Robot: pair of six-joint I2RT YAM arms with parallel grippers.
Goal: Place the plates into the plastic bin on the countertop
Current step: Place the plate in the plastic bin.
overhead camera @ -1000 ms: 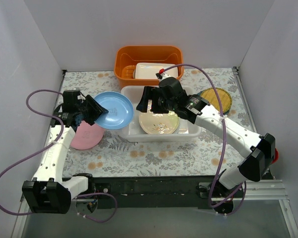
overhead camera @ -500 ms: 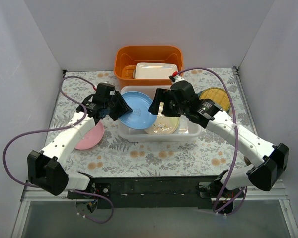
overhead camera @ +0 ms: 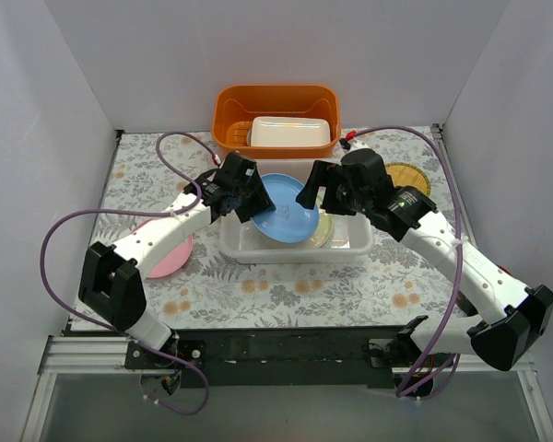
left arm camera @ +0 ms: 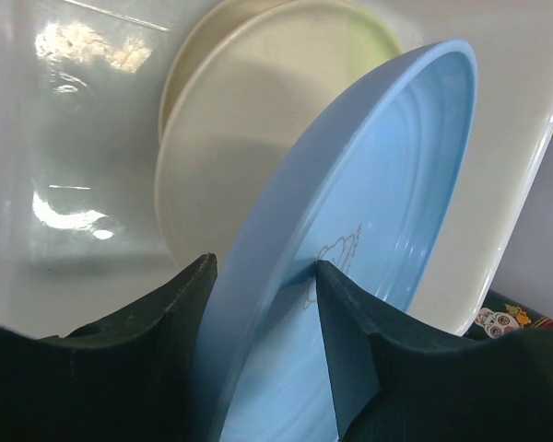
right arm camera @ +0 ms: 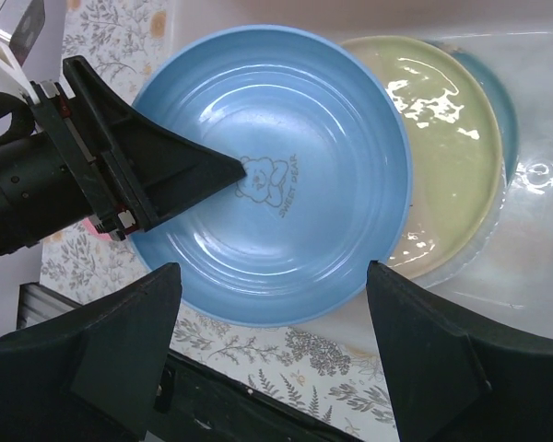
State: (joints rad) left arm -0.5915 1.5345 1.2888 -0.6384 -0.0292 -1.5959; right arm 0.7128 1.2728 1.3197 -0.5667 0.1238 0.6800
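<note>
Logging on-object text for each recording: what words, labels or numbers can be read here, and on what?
"SWEET BEAR": small print beside a bear drawing on the light blue plate held by the left gripper, right wrist view.
Left wrist view, same print: too faint to read.
Sticker, that view's lower right: no legible words.

the blue plate (right arm camera: 276, 175) is smooth, glossy glaze with faint rings. the cream plate (right arm camera: 452, 157) shines too. the bin (overhead camera: 295, 253) is cloudy, shiny plastic. the fingers (left arm camera: 166, 322) of the left hand (left arm camera: 263, 273) are matt black. the bench (overhead camera: 286, 293) wears matt printed cloth.
</note>
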